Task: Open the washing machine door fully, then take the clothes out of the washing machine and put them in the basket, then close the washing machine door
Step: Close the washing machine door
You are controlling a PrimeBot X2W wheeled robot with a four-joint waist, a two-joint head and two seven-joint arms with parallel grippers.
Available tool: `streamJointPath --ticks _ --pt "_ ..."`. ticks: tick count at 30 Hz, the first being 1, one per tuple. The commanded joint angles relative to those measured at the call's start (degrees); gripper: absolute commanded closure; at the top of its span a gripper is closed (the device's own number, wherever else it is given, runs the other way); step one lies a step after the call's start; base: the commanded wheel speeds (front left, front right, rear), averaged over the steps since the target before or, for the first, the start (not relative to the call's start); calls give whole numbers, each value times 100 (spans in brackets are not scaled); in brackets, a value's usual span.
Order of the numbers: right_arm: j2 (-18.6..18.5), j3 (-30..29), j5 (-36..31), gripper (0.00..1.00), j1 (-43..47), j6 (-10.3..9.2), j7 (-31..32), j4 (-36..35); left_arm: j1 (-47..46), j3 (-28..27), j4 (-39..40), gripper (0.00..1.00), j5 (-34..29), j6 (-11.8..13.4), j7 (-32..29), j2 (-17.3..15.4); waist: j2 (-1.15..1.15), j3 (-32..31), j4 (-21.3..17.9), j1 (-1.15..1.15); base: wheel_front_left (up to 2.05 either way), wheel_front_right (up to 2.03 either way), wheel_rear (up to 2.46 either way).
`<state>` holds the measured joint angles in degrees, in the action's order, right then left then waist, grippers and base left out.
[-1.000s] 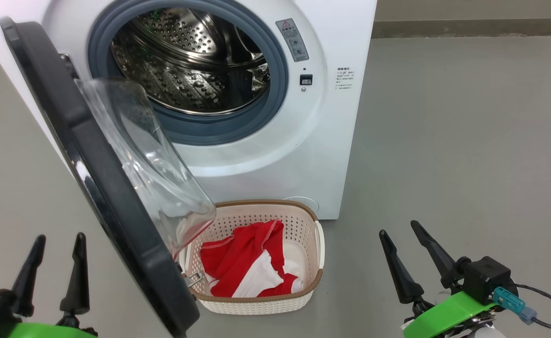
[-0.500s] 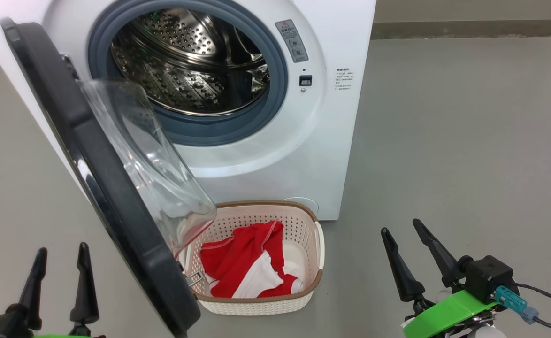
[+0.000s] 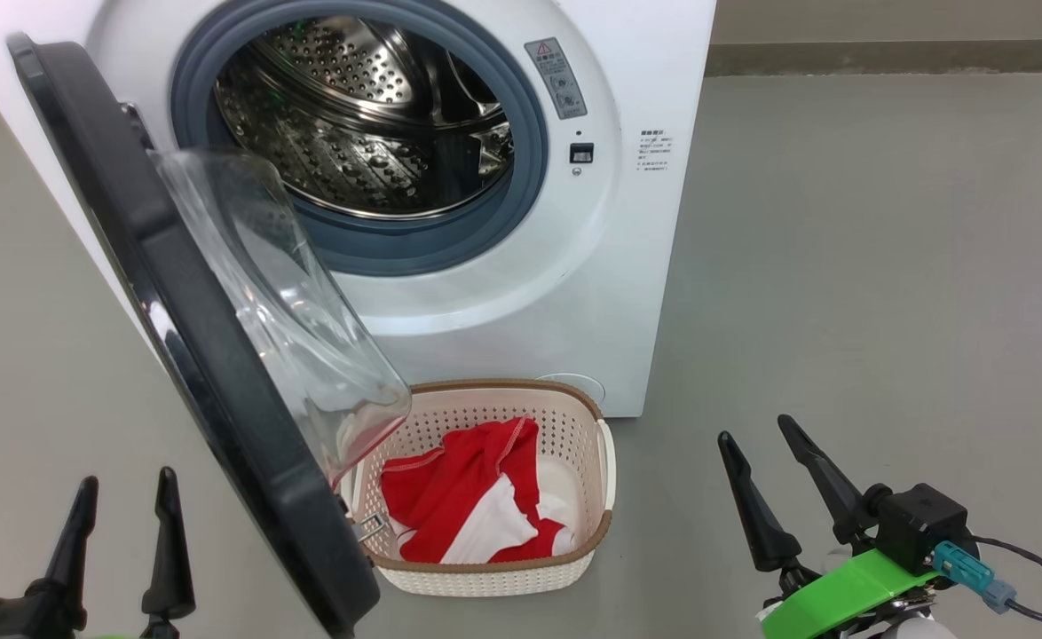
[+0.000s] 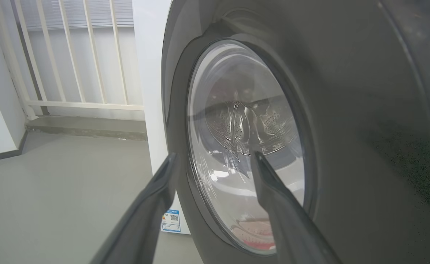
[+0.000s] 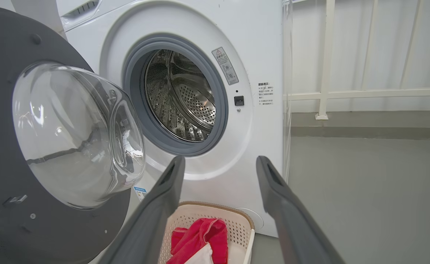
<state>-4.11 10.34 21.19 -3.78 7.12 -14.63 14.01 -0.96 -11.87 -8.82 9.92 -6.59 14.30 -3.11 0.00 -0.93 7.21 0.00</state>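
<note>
Swinging out over the basket [image 3: 574, 417], the black-rimmed washing machine door [image 3: 175, 293] hides its left wall in the head view. The red-and-white clothes [image 3: 459, 497] lie crumpled inside. The left hand [image 3: 127, 479] and right hand [image 3: 753, 429] hover released. In the left wrist view, bulging glass faces the spread fingers. In the right wrist view, the perforated steel drum [image 5: 185, 106] gapes ahead.

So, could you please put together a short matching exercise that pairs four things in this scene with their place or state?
Things: 1 washing machine door; 2 clothes; 3 basket; 4 right gripper.
States: A inside the basket; B fingers apart, holding nothing; C swung open; D on the floor before the washing machine.
Pairs: 1-C, 2-A, 3-D, 4-B.
</note>
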Motion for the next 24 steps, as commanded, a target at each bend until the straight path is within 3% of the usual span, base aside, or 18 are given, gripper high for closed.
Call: streamJointPath --ticks 1,24 --pt "-14 166 40 0 -211 36 -37 -123 -68 -223 101 0 -99 -39 70 -77 0 -10 -3 0 0 0 0" --pt "-45 182 57 0 -178 36 -37 -131 -21 -237 108 0 -258 -85 70 -17 0 -42 12 0 0 0 0"
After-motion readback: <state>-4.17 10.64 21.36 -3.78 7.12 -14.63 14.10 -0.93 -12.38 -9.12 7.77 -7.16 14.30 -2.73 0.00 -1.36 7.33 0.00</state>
